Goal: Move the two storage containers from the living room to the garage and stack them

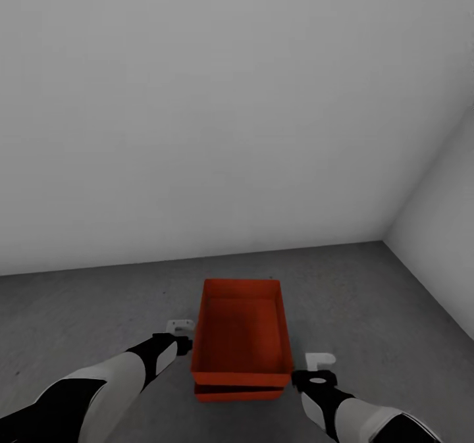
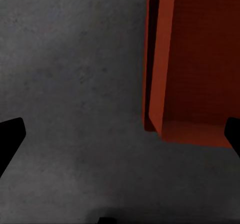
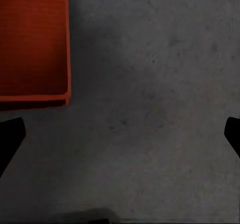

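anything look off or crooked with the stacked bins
Nothing stands out. The top bin sits squarely on the lower bin on the floor, edges roughly aligned. Both grippers, left and right, are open beside them.

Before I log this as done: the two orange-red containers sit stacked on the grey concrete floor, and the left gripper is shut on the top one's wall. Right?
Not quite. The two containers are stacked on the floor, but the left gripper is open, its fingers spread over bare concrete beside the stack, as the left wrist view shows.
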You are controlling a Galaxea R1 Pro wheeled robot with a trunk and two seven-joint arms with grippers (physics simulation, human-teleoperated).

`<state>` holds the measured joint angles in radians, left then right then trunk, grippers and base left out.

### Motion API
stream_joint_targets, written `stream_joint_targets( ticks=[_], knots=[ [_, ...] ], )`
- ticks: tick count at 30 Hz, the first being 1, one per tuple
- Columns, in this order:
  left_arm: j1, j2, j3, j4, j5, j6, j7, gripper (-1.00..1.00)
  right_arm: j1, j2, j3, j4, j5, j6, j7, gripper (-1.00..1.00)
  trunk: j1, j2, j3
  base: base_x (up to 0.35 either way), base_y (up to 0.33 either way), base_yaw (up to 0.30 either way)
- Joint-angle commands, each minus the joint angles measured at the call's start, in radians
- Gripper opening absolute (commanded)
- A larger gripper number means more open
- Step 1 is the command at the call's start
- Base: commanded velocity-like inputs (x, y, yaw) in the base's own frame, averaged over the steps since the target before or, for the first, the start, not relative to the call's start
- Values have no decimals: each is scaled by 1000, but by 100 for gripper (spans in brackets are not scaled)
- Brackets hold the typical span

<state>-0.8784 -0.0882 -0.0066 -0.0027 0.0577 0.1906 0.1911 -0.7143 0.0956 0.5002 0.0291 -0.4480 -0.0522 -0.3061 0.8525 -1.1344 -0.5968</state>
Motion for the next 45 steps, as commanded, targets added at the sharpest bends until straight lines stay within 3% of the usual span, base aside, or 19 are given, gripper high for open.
stream_joint_targets(
  ticks=[1,9,13,19,27,33,45],
  knots=[
    [-1,1,-1,0,7,2,4,100,8,1,9,3,-11,-5,2,100,0,-1,-1,0,0,0],
    [-1,2,-1,0,9,2,4,100,35,1,9,3,-13,-4,6,100,0,-1,0,0,0,0],
    [6,12,0,0,10,-3,3,100,81,1,9,3,-7,-6,8,100,0,-1,0,0,0,0],
    [80,23,-1,0,8,-8,-2,100,124,0,9,3,-5,-8,9,100,0,-1,0,0,0,0],
    [191,24,-1,0,6,-16,-63,100,200,0,9,3,-7,-51,13,100,0,-1,0,0,0,0],
    [251,24,-1,0,9,-85,-72,100,217,1,9,3,-12,-54,21,100,0,-1,0,0,0,0],
    [301,24,0,0,10,-99,-72,100,245,1,9,3,-14,-43,25,100,0,-1,0,-3,0,0]
  ],
)
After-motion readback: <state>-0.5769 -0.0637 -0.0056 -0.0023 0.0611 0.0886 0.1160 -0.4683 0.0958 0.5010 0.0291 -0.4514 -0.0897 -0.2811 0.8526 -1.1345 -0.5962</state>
